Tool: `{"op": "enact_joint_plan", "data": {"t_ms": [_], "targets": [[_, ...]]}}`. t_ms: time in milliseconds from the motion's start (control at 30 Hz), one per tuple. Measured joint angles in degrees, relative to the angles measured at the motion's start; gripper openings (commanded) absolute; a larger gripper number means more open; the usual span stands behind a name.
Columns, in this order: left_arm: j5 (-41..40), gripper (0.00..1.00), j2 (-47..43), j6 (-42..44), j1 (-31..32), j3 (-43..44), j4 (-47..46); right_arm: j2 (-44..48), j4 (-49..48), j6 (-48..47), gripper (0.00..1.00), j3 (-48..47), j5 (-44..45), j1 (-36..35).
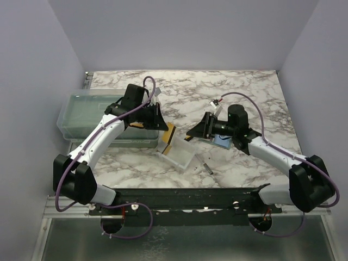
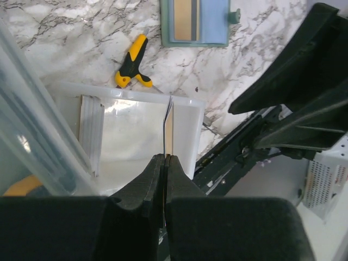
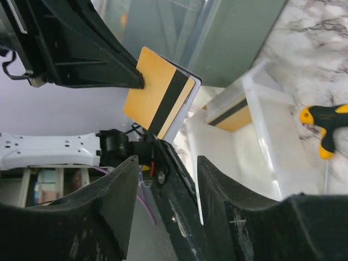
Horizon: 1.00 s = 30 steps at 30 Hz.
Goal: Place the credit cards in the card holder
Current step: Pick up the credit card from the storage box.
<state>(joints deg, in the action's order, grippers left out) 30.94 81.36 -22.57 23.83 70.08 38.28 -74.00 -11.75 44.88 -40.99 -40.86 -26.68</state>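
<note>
My left gripper point(image 1: 160, 124) point(image 2: 164, 157) is shut on a gold credit card point(image 1: 169, 133) point(image 2: 168, 122) with a black stripe point(image 3: 160, 92), held upright and edge-on above the clear tray. A pale edge shows behind this card. The right gripper point(image 1: 191, 132) point(image 3: 167, 163) is open and empty, just right of the held card and facing it. The card holder point(image 2: 196, 22) point(image 1: 222, 141) lies open on the marble under the right wrist, pale blue inside, with a tan striped card in it. Another gold card point(image 3: 231, 111) leans inside the tray.
The small clear tray point(image 1: 179, 156) point(image 2: 136, 136) point(image 3: 272, 152) sits at the table's front middle. A tool with a yellow-and-black handle point(image 2: 133, 62) point(image 3: 326, 128) lies beside it. A large translucent lidded box point(image 1: 87, 114) point(image 3: 234, 38) stands at the left, behind my left arm.
</note>
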Motion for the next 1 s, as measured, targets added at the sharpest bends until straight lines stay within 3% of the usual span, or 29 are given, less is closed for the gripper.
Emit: {"op": "enact_joint_plan", "data": {"t_ms": [233,400,667,1000], "targets": [[8.0,0.0,-1.57,-3.89,-3.45,-2.82,-3.1,-6.21,-14.03,8.61,0.38,1.6,-2.51,-2.29],[10.88,0.0,-2.08,-5.95,-3.8,-3.3,-4.66,-8.92,-20.0,12.0,0.37,1.75,-3.63,-4.11],[13.29,0.0,-3.72,-8.13,-3.85,-3.3,-6.32,-11.63,-24.15,14.14,0.3,1.95,-3.87,-5.6],[13.77,0.0,-4.11,-8.98,-3.91,-3.3,-6.8,-11.61,-29.49,16.65,0.29,5.11,-4.24,-5.7]]}}
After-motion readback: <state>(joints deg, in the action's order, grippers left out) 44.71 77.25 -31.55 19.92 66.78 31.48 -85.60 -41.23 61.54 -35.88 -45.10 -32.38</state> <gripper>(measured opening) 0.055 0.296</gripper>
